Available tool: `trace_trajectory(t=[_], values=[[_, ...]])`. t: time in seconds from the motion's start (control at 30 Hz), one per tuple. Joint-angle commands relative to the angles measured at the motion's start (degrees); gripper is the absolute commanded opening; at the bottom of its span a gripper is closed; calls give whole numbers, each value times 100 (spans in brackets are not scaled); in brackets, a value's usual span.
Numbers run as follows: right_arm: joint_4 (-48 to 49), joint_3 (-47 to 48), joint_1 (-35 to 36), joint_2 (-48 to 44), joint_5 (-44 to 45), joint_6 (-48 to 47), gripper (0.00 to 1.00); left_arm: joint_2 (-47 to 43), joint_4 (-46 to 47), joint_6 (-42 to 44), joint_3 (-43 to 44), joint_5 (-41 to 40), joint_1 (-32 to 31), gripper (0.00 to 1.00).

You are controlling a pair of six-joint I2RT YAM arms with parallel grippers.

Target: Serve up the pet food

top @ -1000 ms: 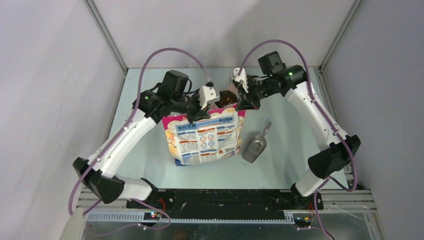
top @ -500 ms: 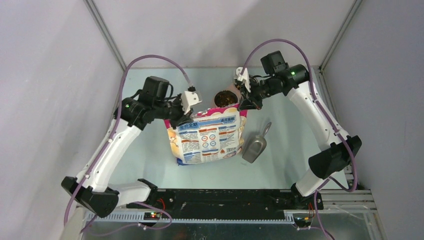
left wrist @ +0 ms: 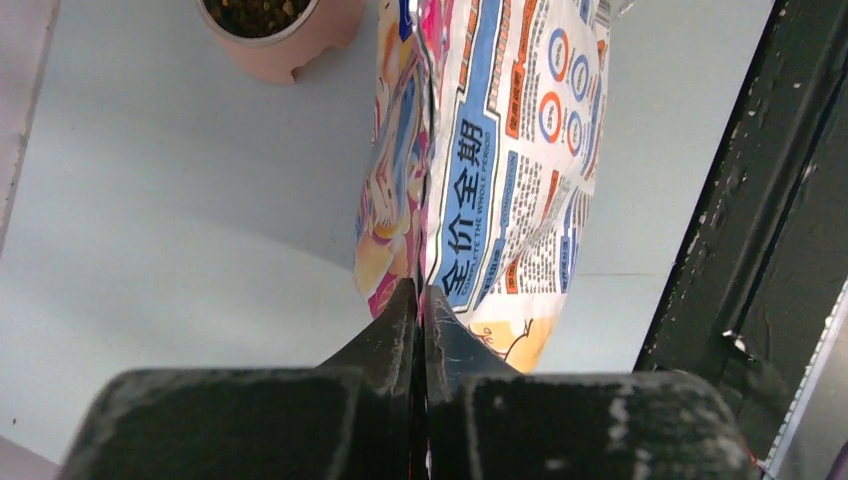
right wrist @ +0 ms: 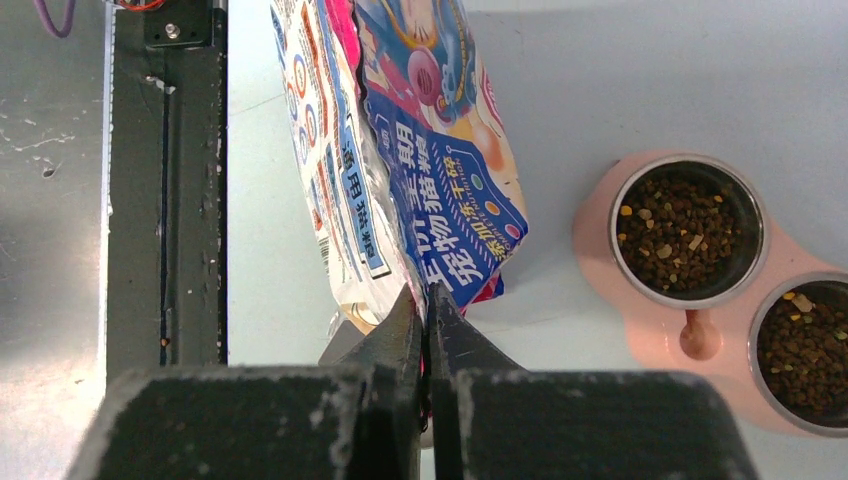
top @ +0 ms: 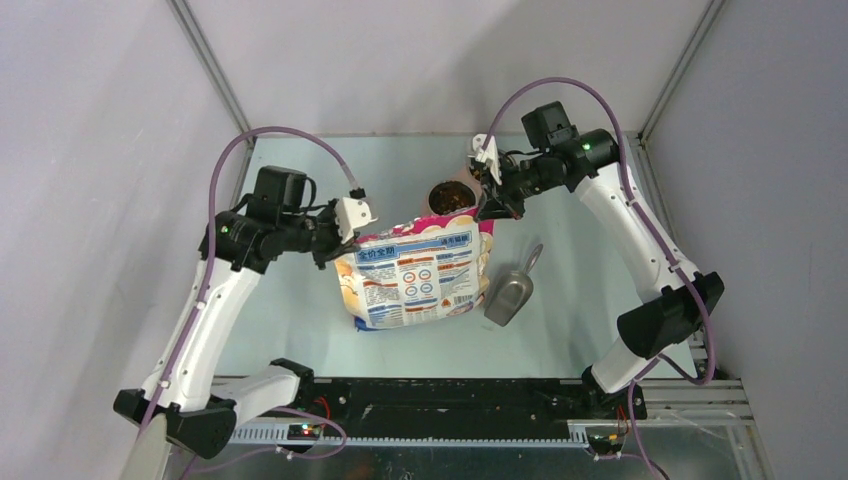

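Two arms work over a pale blue-green counter (top: 290, 310). The left arm (top: 205, 320) comes up along the left side and bends inward. The right arm (top: 630, 225) arcs from the right edge toward the far middle. Both end at the top edge of the same bag.

The printed bag (top: 415, 275) sits mid-counter with its blue-and-white label panel facing the top camera. Its trim is pink, and its top edge runs between the two hands on the far side. Cannot tell if its bottom rests on the counter or hangs just clear.

The pink double feeder (right wrist: 690, 335) is on the counter just beyond the bag's top edge. From above it is mostly hidden by the bag and the right hand, with only one bowl showing. The right wrist view shows two steel bowls (right wrist: 690, 232) side by side in it.

The grey metal scoop (top: 510, 295) lies flat on the counter just right of the bag. Its handle points toward the far side, and neither hand is on it.

The left hand (top: 336, 250) is clenched on the bag's top-left corner. In its wrist view the fingers (left wrist: 395, 325) are pressed together with the bag's edge seam pinched between them. The right hand (top: 490, 207) is clenched on the top-right corner, and its fingers (right wrist: 450, 330) are likewise squeezed onto the bag film.

The pet food (top: 450, 200) is dark-brown kibble with a few lighter bits. It sits in both steel bowls of the feeder. The inside of the bag is not visible.
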Motion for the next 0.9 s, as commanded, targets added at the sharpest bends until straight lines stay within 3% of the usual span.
trace_trajectory(t=[0.0, 0.1, 0.13, 0.17, 0.2, 0.3, 0.43, 0.5, 0.53, 0.67, 0.87], values=[[85, 148, -206, -349, 400, -47, 0, -178, -816, 506, -66, -453, 292, 7], [86, 122, -201, -352, 404, -54, 0, -286, -789, 542, -71, -420, 394, 1], [81, 120, -202, -359, 410, -59, 0, -304, -727, 513, -64, -510, 413, 5], [79, 123, -200, -363, 409, -62, 0, -339, -698, 467, -60, -576, 421, 20], [70, 116, -200, -364, 404, -63, 0, -357, -678, 515, -66, -667, 442, 23], [37, 102, -143, -383, 353, -117, 0, -370, -806, 687, -40, -555, 542, 2], [-50, 118, 16, -362, 460, -271, 0, -242, -921, 691, 132, -393, 572, 0], [-40, 122, 89, -352, 410, -281, 8, -232, -834, 599, 145, -229, 581, 0], [-39, 159, 122, -346, 306, -296, 20, -257, -791, 504, 128, -154, 584, 0], [279, 185, 540, -353, 89, -123, 45, -294, -575, 260, 43, 206, 578, 0], [1186, 479, 1522, 182, 100, 194, 58, -290, -325, 45, 0, 240, 585, 0]])
